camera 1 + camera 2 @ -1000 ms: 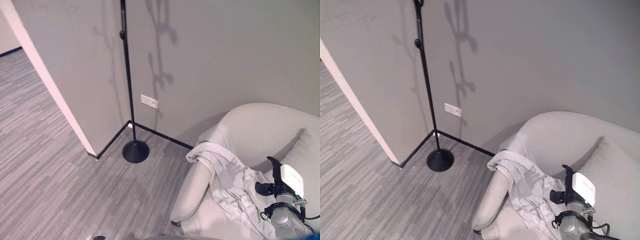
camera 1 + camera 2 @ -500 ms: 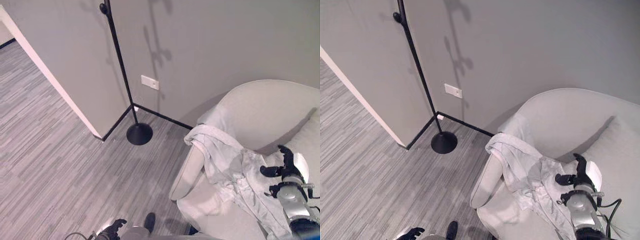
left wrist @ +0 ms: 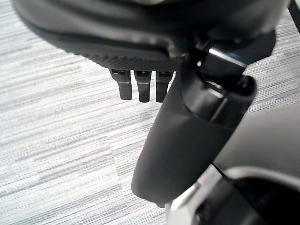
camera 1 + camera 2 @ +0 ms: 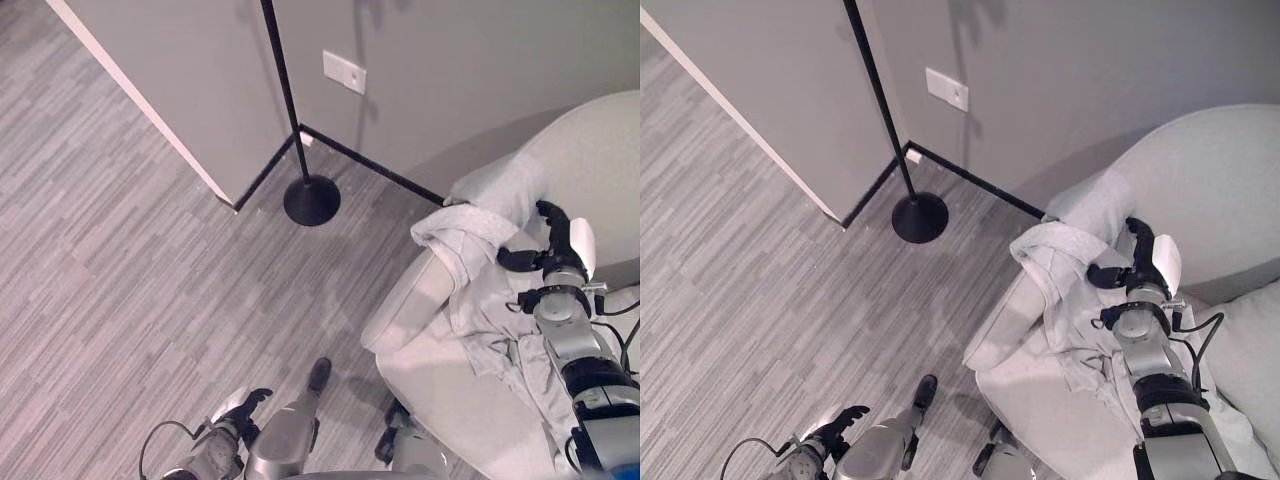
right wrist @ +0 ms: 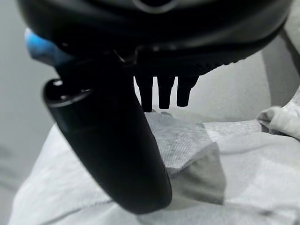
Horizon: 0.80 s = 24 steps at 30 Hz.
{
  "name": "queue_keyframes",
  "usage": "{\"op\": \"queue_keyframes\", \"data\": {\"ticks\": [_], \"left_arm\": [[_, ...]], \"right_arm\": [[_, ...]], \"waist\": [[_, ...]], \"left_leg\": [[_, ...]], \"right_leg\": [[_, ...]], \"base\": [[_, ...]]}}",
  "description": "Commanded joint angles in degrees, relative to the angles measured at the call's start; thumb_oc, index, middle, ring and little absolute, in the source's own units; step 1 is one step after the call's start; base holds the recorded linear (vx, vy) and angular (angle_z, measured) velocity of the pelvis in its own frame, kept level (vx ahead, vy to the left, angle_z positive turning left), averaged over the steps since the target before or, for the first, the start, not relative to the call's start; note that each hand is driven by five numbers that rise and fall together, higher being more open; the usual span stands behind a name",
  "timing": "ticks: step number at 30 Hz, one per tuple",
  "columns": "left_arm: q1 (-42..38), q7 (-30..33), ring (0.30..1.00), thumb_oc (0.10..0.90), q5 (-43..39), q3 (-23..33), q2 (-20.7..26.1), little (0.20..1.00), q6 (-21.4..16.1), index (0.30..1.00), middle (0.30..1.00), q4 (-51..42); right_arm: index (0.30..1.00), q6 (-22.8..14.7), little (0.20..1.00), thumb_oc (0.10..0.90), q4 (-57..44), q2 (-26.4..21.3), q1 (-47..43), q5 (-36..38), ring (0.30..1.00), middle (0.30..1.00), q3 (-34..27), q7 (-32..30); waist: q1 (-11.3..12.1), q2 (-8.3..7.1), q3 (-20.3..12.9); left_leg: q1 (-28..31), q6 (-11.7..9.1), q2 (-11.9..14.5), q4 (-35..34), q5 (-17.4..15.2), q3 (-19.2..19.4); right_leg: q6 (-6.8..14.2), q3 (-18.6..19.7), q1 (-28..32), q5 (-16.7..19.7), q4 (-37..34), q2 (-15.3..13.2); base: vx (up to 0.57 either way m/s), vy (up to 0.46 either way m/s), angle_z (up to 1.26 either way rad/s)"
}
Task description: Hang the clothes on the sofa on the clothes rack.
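We see a pale grey garment [image 4: 480, 285] draped over the left armrest of a light grey sofa [image 4: 600, 150], its bunched upper end lying on the armrest's top near the backrest and the rest trailing down across the seat toward the sofa's front edge. Our right hand [image 4: 548, 245] is extended over that bunched end, where the armrest meets the backrest. In the right wrist view the right hand's fingers [image 5: 165, 93] reach out fairly straight with their tips just above the cloth, and the thumb [image 5: 117, 154] stands apart from them; the hand is spread wide and holds nothing. Whether the fingertips actually touch the fabric, we cannot tell.

The clothes rack [image 4: 290, 110] is a thin black pole on a round black base [image 4: 311, 200], standing on the grey striped carpet [image 4: 130, 270] in the corner where two grey walls [image 4: 190, 80] meet, well apart from the sofa's armrest. A white wall plate [image 4: 344, 72] sits on the wall just beside the pole, and a black skirting strip [image 4: 370, 170] runs along the foot of the wall toward the sofa.

Our left hand [image 4: 235, 415] hangs low over the carpet, away from the sofa. In the left wrist view its fingers [image 3: 142, 86] point out relaxed over the carpet, open and empty.
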Motion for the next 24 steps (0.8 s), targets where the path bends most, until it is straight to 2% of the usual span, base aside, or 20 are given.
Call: {"op": "queue_keyframes", "data": {"ticks": [1, 5, 7, 15, 18, 19, 21, 24], "left_arm": [[-3.22, 2.04, 0.900, 0.800, -2.93, -3.44, -2.19, 0.900, -2.32, 0.900, 0.900, 0.50], [-4.18, 2.99, 0.900, 0.800, -3.60, -3.93, -2.39, 0.900, -2.27, 0.900, 0.900, 0.83], [-4.84, 3.69, 0.900, 0.800, -4.77, -3.24, -2.26, 0.900, -1.93, 0.900, 0.900, 0.95], [-5.15, 3.97, 0.900, 0.800, -4.73, -2.56, -1.62, 0.900, -1.62, 0.900, 0.900, 0.52], [-5.25, 3.72, 0.900, 0.800, -4.33, -2.75, -0.75, 0.900, -1.64, 0.900, 0.900, -0.63], [-5.53, 3.36, 0.900, 0.800, -4.36, -3.23, -0.27, 0.900, -1.69, 0.900, 0.900, -1.34], [-6.04, 2.94, 0.900, 0.800, -4.16, -3.92, 0.23, 0.900, -1.78, 0.900, 0.900, -2.12], [-6.44, 2.52, 0.900, 0.800, -3.63, -4.88, 0.50, 0.900, -1.63, 0.900, 0.900, -2.78]], "right_arm": [[0.900, -4.14, 0.900, 0.800, -0.21, -3.26, -7.94, 4.58, 0.900, 0.900, 2.70, -0.79], [0.900, -3.50, 0.900, 0.800, 4.21, -0.27, -10.38, 7.62, 0.900, 0.900, 5.69, 0.94], [0.900, -2.44, 0.900, 0.800, 7.09, 2.60, -10.74, 10.64, 0.900, 0.900, 8.50, 4.45], [0.900, -2.42, 0.900, 0.800, 7.05, 8.82, -7.91, 14.89, 0.900, 0.900, 13.21, 10.25], [0.900, -1.75, 0.900, 0.800, 10.37, 10.01, -8.05, 15.90, 0.900, 0.900, 15.91, 13.51], [0.900, -1.27, 0.900, 0.800, 16.33, 11.07, -8.48, 17.92, 0.900, 0.900, 16.37, 15.40], [0.300, -0.66, 0.300, 0.400, 20.59, 11.93, -9.72, 18.97, 0.300, 0.300, 16.97, 16.62], [0.300, -0.27, 0.300, 0.400, 24.38, 13.17, -10.28, 18.79, 0.300, 0.300, 17.73, 17.42]], "waist": [[2.35, 1.25, -0.93], [2.72, 1.69, -0.12], [2.89, 1.86, 0.48], [2.76, 1.63, 1.37], [3.16, 1.81, 1.73], [3.68, 2.24, 1.99], [4.18, 2.80, 2.22], [4.69, 3.32, 2.39]], "left_leg": [[-3.01, -2.23, 2.32, -2.31, -0.73, -1.43], [-3.70, -2.13, 1.77, -2.31, -0.51, -1.50], [-4.16, -2.11, 1.34, -2.31, -0.31, -1.51], [-4.56, -1.99, 0.87, -2.31, -0.18, -1.64], [-4.85, -1.99, 0.56, -2.31, -0.09, -1.80], [-4.98, -1.98, 0.25, -2.31, 0.00, -1.94], [-5.22, -1.98, -0.09, -2.31, 0.09, -2.06], [-5.31, -1.95, -0.42, -2.31, 0.11, -2.09]], "right_leg": [[5.02, 0.06, 3.16, -0.88, 3.07, -5.54], [5.09, 0.13, 2.64, -0.26, 2.71, -5.95], [5.10, 0.09, 2.41, 0.05, 2.43, -6.21], [5.19, -0.15, 2.27, 0.48, 2.48, -6.70], [5.35, -0.45, 2.23, 0.81, 2.37, -7.06], [5.44, -0.90, 2.29, 0.97, 2.34, -7.27], [5.60, -1.12, 2.31, 1.19, 2.17, -7.52], [5.80, -1.33, 2.44, 1.29, 1.98, -7.76]], "base": [[-0.02, 0.047, -0.03], [-0.02, 0.042, -0.03], [-0.02, 0.037, -0.01], [0.00, 0.003, 0.00], [0.00, 0.000, 0.00], [0.00, 0.000, 0.00], [-0.01, 0.007, 0.02], [0.00, 0.010, 0.13]]}}
